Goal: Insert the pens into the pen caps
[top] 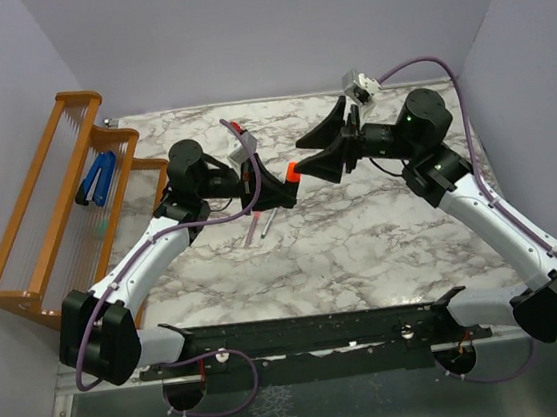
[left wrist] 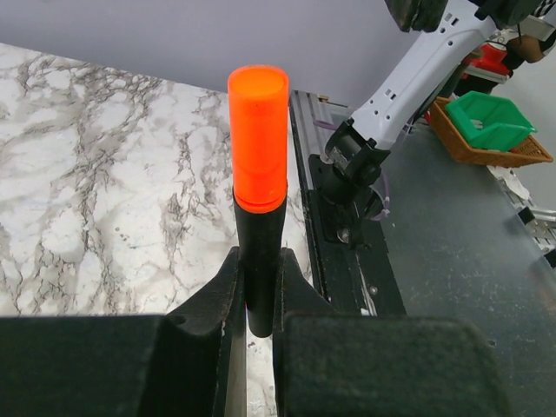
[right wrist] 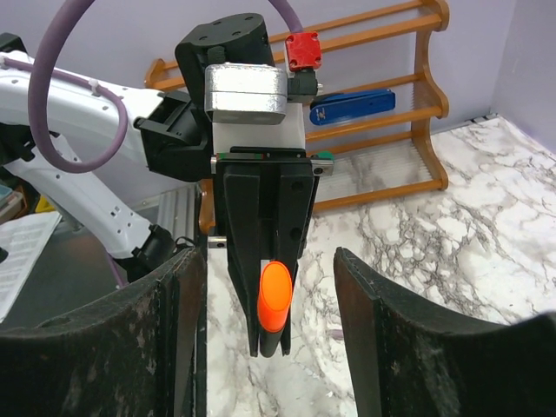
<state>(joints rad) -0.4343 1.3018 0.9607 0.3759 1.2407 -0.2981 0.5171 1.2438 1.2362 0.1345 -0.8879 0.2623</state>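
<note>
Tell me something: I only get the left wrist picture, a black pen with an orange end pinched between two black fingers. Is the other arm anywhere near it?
Observer: Yes. From above, the right gripper is level with the black marker, facing its orange end, jaws wide apart and gripping nothing.
Visitor: Is that the only pen around?
Observer: No. Two slim pens lie on the marble table, under the left arm.
Visitor: What is at the table's far left?
Observer: A wooden rack stands along that edge, with a blue clip resting on it.
</note>
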